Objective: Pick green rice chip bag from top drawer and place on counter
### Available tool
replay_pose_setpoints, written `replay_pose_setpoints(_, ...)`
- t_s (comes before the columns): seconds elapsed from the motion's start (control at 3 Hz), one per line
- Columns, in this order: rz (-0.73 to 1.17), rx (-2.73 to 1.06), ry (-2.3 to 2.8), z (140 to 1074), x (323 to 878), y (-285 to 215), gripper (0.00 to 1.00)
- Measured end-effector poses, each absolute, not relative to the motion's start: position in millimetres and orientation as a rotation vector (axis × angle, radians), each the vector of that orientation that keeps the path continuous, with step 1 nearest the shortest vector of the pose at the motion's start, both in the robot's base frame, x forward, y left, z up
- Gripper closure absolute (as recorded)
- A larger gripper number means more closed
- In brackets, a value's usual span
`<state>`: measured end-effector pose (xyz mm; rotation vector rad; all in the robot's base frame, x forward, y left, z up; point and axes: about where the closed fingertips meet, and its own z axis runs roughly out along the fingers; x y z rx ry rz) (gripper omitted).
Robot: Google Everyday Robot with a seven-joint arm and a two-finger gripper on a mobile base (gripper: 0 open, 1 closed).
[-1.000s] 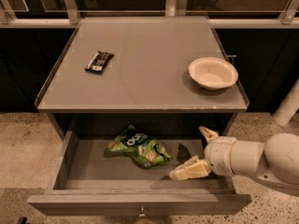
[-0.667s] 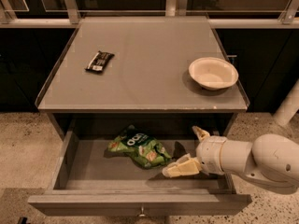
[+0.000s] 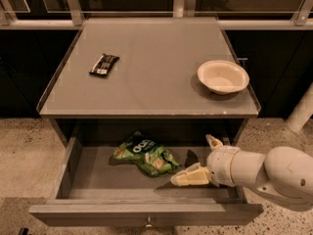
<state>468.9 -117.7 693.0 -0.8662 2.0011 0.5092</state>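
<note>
The green rice chip bag (image 3: pixel 145 154) lies crumpled on the floor of the open top drawer (image 3: pixel 98 180), left of centre. My gripper (image 3: pixel 198 159) reaches into the drawer from the right, open, with one pale finger (image 3: pixel 188 176) low near the bag's right end and the other finger (image 3: pixel 213 141) raised behind. The gripper holds nothing and sits just right of the bag. The grey counter (image 3: pixel 146 67) lies above the drawer.
A small black wrapper bar (image 3: pixel 104 64) lies on the counter's left part. A white bowl (image 3: pixel 222 76) sits at the counter's right edge. The drawer's metal knob (image 3: pixel 147 223) is at the bottom front. Speckled floor surrounds the cabinet.
My gripper has moved left inside the drawer, closer to the green bag. The bag, bar and bowl have not moved.
</note>
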Motion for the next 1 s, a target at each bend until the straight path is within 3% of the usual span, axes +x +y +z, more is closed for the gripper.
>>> replay_pose_setpoints(1.0,0.594,-0.824,1.994,636.0,487.1,-62.6,0.0)
